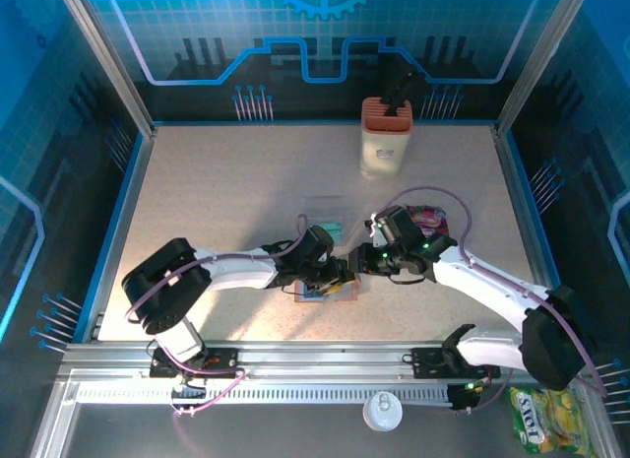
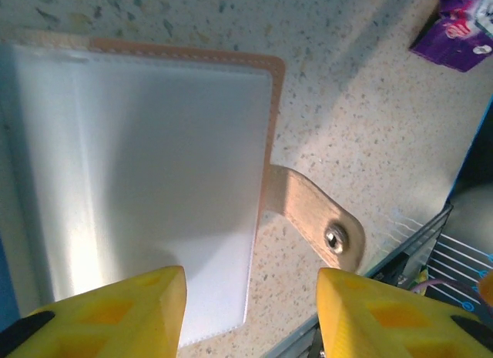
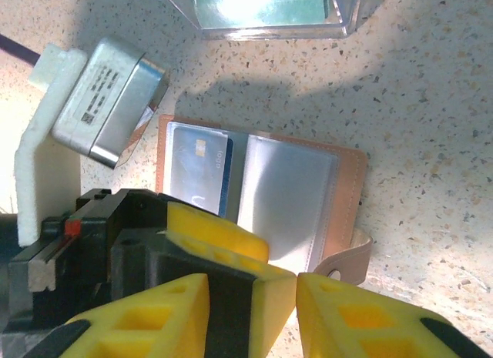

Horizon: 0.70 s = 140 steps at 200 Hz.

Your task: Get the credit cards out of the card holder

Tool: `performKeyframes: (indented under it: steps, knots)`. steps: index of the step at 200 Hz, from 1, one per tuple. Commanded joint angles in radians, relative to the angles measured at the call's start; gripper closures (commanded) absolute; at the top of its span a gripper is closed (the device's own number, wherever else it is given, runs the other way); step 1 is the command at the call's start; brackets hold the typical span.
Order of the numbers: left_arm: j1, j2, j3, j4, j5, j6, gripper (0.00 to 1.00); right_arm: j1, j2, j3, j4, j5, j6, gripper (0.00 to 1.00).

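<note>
The card holder (image 1: pixel 325 293) lies open and flat on the table near the front, tan-edged with clear sleeves (image 2: pixel 154 173) and a snap strap (image 2: pixel 320 219). A blue credit card (image 3: pixel 199 167) sits in its left pocket; the right sleeve (image 3: pixel 285 192) looks empty. My left gripper (image 2: pixel 250 319) hovers open over the right sleeve's near corner, holding nothing. My right gripper (image 3: pixel 253 300) faces it tip to tip, jaws apart just above the holder, with the left gripper's finger (image 3: pixel 219 231) showing between them. Teal cards (image 3: pixel 262 4) lie in a clear tray (image 1: pixel 325 217) behind.
A tall orange-and-cream box (image 1: pixel 386 133) stands at the back. A purple snack packet (image 1: pixel 428 222) lies right of the holder, under the right arm. Off the table at the front are a white lid (image 1: pixel 382 411) and a yellow packet (image 1: pixel 541 419).
</note>
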<state>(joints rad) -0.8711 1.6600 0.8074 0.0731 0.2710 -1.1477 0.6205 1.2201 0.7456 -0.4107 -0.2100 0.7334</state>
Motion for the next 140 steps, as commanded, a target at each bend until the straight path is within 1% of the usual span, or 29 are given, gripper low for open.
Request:
performKeyframes:
  steps: [1,25,64,73,99,140]
  knots:
    - [-0.016,-0.070,-0.018,0.007,0.023,0.002,0.51,-0.014,-0.036,-0.002,-0.008,0.049,0.011,0.64]
    - [-0.016,-0.084,-0.008,-0.040,0.012,0.023,0.53,-0.032,-0.074,-0.012,-0.020,0.074,0.012,0.63]
    - [-0.022,-0.040,-0.004,-0.022,0.025,0.014,0.68,-0.072,-0.139,-0.031,-0.042,0.102,0.012,0.63]
    - [-0.025,-0.028,-0.001,-0.027,0.027,0.015,0.70,-0.079,-0.155,-0.037,-0.043,0.103,0.012,0.63]
    - [-0.030,0.000,0.009,-0.049,0.028,0.018,0.72,-0.094,-0.177,-0.055,-0.042,0.097,0.014,0.63]
    - [-0.035,0.035,0.013,-0.036,0.041,0.007,0.74,-0.102,-0.173,-0.069,-0.022,0.077,0.024,0.63]
